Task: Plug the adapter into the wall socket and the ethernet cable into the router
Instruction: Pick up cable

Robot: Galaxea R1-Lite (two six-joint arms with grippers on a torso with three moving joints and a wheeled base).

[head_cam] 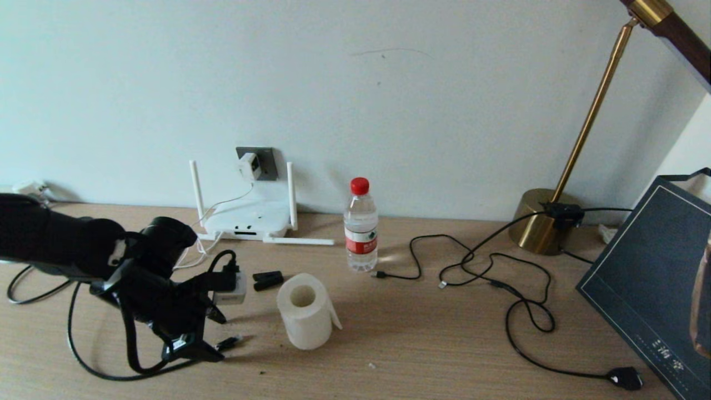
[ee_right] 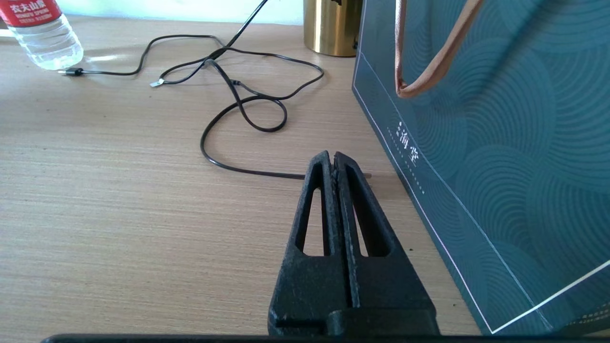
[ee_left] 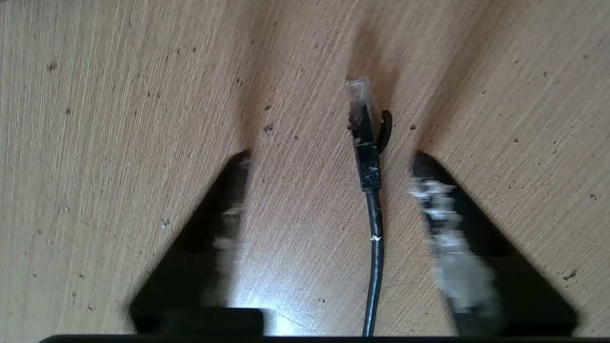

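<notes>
Your left hand (ee_left: 329,190) hangs low near the wooden counter's (ee_left: 119,119) left front corner, fingers apart around the thick black ethernet cable (ee_left: 367,157). Your right hand (ee_right: 332,159) rests pressed together.

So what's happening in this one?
The adapter already sits in the wall socket above the router. The left gripper is down at the desk, fingers apart on either side of the ethernet cable, not gripping it yet. The right gripper rests shut beside a teal bag.
</notes>
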